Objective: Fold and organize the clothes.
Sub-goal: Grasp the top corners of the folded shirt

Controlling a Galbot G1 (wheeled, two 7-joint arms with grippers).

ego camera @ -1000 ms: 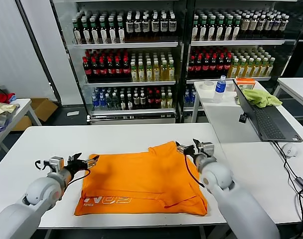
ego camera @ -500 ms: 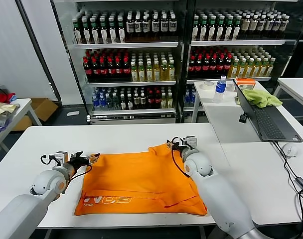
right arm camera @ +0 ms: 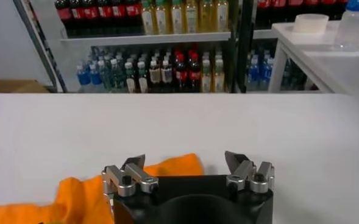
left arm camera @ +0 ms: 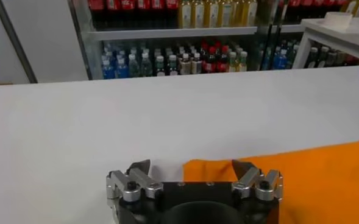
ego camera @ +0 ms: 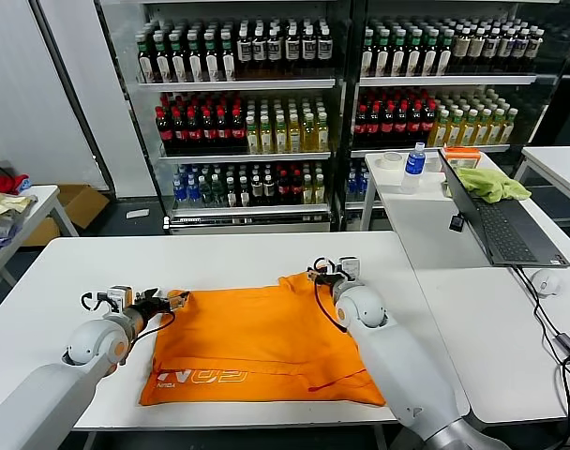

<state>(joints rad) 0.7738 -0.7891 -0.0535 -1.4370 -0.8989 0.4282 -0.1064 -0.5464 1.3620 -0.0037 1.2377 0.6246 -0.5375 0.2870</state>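
Flanking the orange T-shirt, both low arms, jaws spread.

T-shirt on table, left gripper at far-left corner; right gripper far-right

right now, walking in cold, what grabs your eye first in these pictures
A bright orange cotton T-shirt lies spread on the white table, white lettering along its near edge. Both pincers stand open at its far corners: the left pincer at the left one, the right pincer at the right. Behind, shelves of drink bottles fill the background.
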